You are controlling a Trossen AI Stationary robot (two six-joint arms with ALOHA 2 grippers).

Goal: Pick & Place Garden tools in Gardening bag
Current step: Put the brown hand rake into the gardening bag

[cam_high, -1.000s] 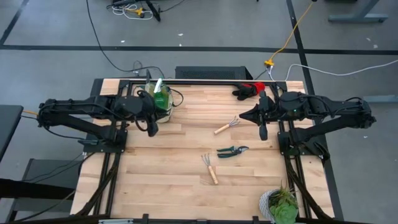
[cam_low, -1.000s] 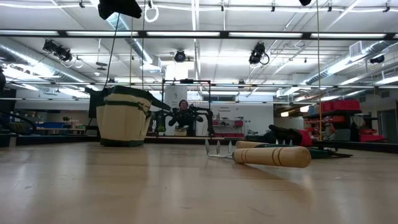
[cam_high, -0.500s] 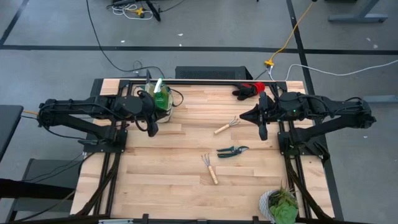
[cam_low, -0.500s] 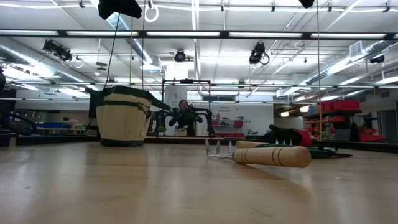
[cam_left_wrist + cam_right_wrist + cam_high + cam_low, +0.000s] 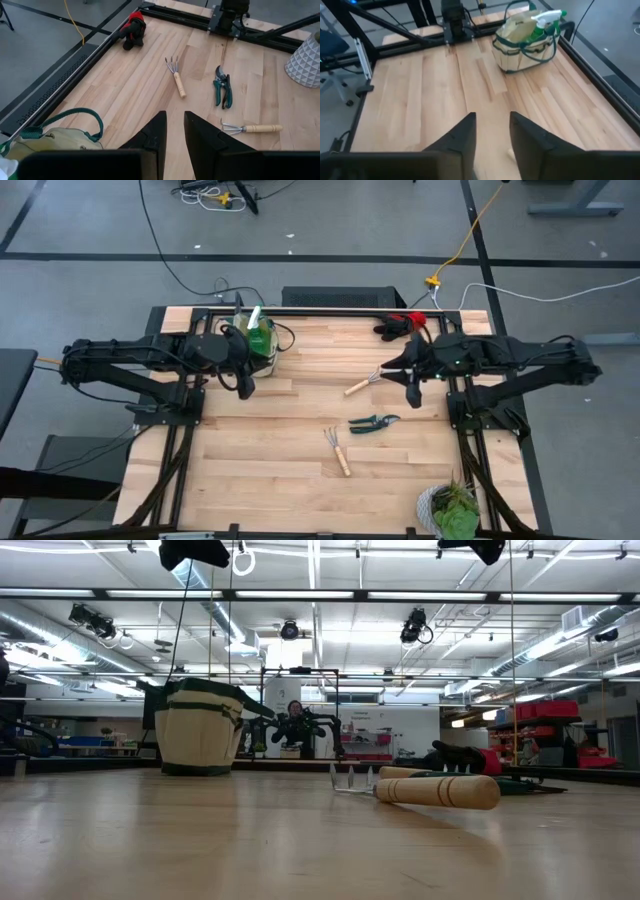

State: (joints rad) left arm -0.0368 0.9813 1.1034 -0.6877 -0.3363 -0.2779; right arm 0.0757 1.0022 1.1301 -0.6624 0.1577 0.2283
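Note:
The beige gardening bag (image 5: 258, 340) stands upright at the table's far left with a green spray bottle (image 5: 545, 21) sticking out of it. On the bare wood lie one wooden-handled rake (image 5: 363, 383), the pruning shears (image 5: 374, 422) and a second rake (image 5: 337, 451). The red-and-black gloves (image 5: 400, 323) lie at the far right edge. My left gripper (image 5: 174, 134) hovers just in front of the bag, open by a narrow gap and holding nothing. My right gripper (image 5: 492, 135) hangs high, just right of the first rake, open and empty.
A potted plant (image 5: 450, 508) in a grey-white pot (image 5: 305, 55) stands at the near right corner. Black frame rails (image 5: 320, 310) run along the table's far edge. Bare wood lies between the bag and the tools.
My right gripper has dipped a little and come slightly toward the table's left, nearer the first rake; its arm now shows lower at the top of the low view. The tools and the bag lie as before.

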